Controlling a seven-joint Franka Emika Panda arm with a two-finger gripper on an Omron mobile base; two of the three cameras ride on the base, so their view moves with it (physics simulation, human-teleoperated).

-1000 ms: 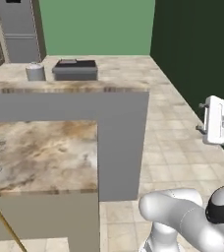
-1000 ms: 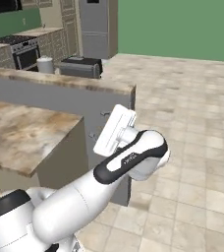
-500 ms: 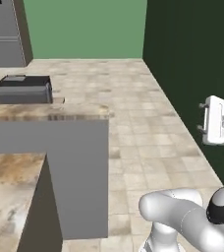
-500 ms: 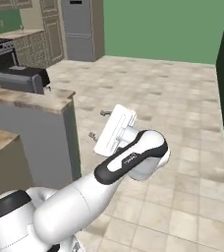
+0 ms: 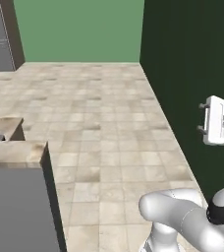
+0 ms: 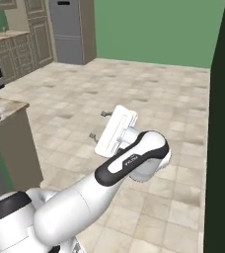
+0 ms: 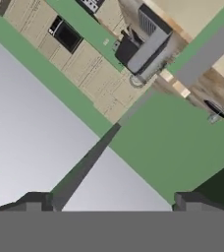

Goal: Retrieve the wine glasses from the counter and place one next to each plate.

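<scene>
Beige tiled floor [image 5: 99, 128], empty gripper [image 6: 97, 124] raised, jaws apparently spread

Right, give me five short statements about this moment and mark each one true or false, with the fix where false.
1. The gripper is open and holds nothing. True.
2. The gripper hangs over a grey plate. False: under it lies bare tiled floor.
3. The far wall is green. True.
4. A wine glass is clamped between the fingers. False: the gap between the fingers is empty.
5. In the left base view, a stone-topped bar with plain grey sides stands at the left. True.
</scene>
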